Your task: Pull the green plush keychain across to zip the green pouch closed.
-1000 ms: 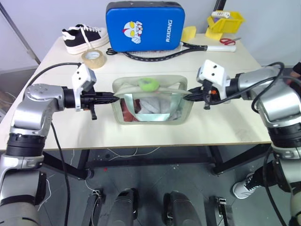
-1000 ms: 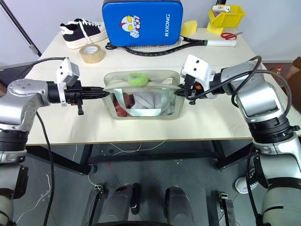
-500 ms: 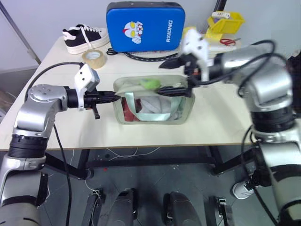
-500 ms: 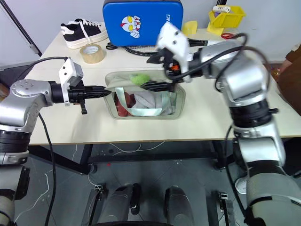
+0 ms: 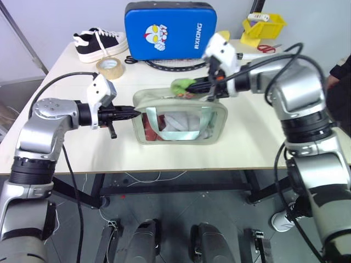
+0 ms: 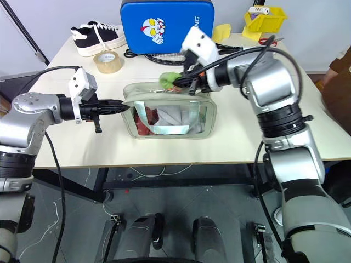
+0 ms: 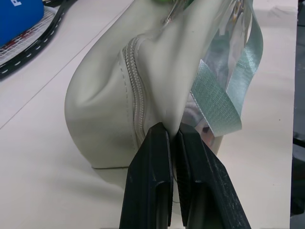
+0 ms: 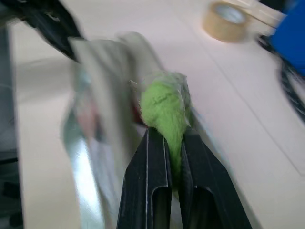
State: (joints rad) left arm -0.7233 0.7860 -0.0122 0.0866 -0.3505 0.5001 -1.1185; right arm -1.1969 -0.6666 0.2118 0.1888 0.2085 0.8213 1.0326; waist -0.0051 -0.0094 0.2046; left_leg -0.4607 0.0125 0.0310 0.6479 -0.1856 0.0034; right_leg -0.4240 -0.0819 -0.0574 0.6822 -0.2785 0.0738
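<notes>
Pouch: the green pouch [image 5: 179, 123] stands at the middle of the frame on the table [image 5: 258, 142], its clear window facing the camera, two green straps crossing it.
Keychain: the lime-green keychain [image 5: 181, 85] sits at the pouch's top edge, slightly left of that edge's middle, above the centre of the frame.
Right gripper: the right gripper [image 8: 166, 143] reaches in from the upper right of the head views; its two black fingers are pinched tight on the keychain, whose fuzz bulges out past the tips.
Left gripper: the left gripper [image 7: 172, 136] comes in level from the left of the frame; its fingers are clamped on a fold of fabric at the pouch's left end, just beside the zipper seam.
Behind, upper centre: a blue pad [image 5: 169, 29] stands upright, a racket [image 5: 189, 61] lying in front of it.
Behind, upper left: a black shoe [image 5: 98, 44] and a tape roll [image 5: 111, 68].
Behind, upper right: a yellow bin [image 5: 263, 26] and red scissors [image 5: 267, 48].
</notes>
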